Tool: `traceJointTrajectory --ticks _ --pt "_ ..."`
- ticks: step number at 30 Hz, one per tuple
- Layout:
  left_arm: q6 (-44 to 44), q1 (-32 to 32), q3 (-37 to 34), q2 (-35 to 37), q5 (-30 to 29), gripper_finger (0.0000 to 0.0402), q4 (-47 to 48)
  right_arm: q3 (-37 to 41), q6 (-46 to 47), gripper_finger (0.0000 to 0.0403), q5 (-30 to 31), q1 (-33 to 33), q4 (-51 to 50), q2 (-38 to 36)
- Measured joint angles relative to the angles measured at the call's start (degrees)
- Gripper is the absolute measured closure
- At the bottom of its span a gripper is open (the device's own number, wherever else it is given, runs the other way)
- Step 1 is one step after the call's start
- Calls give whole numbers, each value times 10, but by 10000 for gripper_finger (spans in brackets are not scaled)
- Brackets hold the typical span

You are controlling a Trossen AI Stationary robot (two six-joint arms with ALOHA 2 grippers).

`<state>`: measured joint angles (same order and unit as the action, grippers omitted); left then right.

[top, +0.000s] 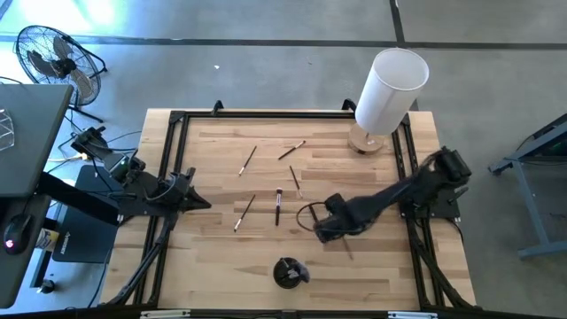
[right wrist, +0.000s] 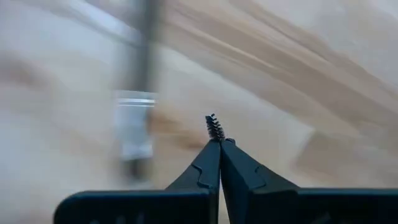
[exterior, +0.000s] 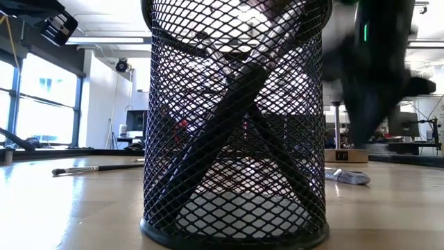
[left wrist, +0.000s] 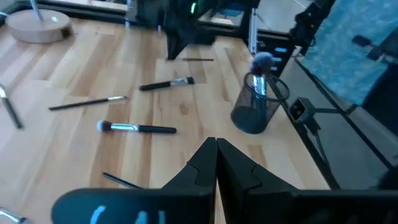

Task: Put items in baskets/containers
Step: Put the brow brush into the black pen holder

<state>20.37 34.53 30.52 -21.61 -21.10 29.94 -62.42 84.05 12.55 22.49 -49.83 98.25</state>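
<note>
The right gripper (right wrist: 219, 142), low over the middle of the wooden table (top: 213, 266), has its fingers closed on a thin spiral-tipped brush (right wrist: 214, 127), probably to carry it to the black mesh cup (top: 288, 273) at the near edge, while the left gripper (left wrist: 216, 144) waits closed and empty at the left.

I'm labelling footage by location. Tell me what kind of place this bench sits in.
Most likely a robotics lab or workshop. A wooden table fitted with a black frame stands on bare concrete floor, a floor fan sits nearby, and the low view shows large windows and benches with equipment behind.
</note>
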Motion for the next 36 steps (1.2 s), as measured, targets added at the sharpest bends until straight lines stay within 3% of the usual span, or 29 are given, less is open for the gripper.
traceJointTrajectory --ticks 7,12,15,18,22,26,36 --pt "9 0 0 0 0 401 1 -89 35 402 224 95 1 -38" --pt "9 0 0 0 0 401 2 -131 -173 403 448 151 158 -37" --pt "8 0 0 0 0 401 2 -132 -356 403 531 168 305 -38" --pt "6 0 0 0 -2 401 2 -132 -516 403 528 173 429 -35" --pt "6 0 0 0 -5 401 1 -132 -627 403 473 173 544 -20" --pt "5 0 0 0 -3 401 1 -132 -631 403 451 174 579 10" --pt "9 0 0 0 -2 401 -1 -132 -539 403 414 178 615 94"
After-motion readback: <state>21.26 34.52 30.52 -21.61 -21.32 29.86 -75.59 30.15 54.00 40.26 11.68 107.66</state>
